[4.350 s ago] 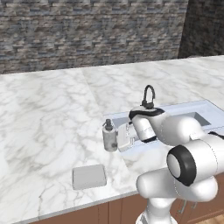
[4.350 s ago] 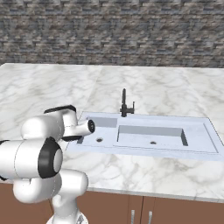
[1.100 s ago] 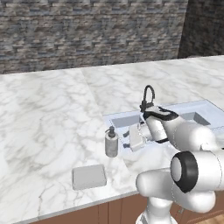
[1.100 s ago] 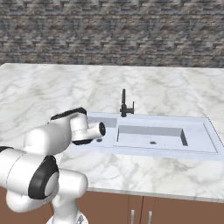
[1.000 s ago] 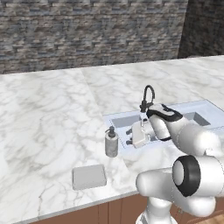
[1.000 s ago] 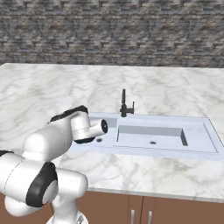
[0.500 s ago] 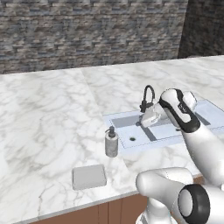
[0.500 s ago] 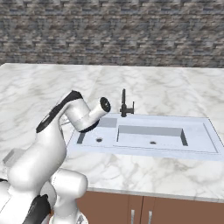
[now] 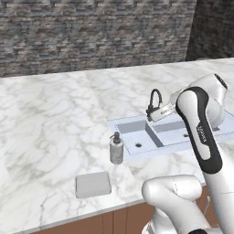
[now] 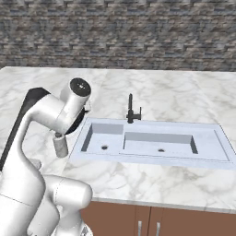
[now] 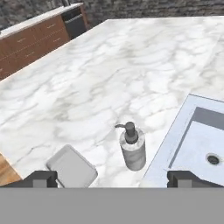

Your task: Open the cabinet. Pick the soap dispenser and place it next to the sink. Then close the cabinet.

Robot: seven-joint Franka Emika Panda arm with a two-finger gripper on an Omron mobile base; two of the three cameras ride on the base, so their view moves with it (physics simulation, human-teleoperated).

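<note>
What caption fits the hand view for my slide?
Soap dispenser upright on marble counter beside sink, grey tray nearby.

Soap dispenser (image 9: 116,149) upright on counter (image 9: 50,123), beside sink (image 9: 137,137).

Your arm is raised high with the elbow bent sharply. The hand (image 11: 112,178) hangs up in the air, its fingertips (image 11: 41,177) spread wide apart, gripping nothing.

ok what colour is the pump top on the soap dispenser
Dark grey, on a paler grey-silver body; the soap dispenser shows best in the hand view.
</note>
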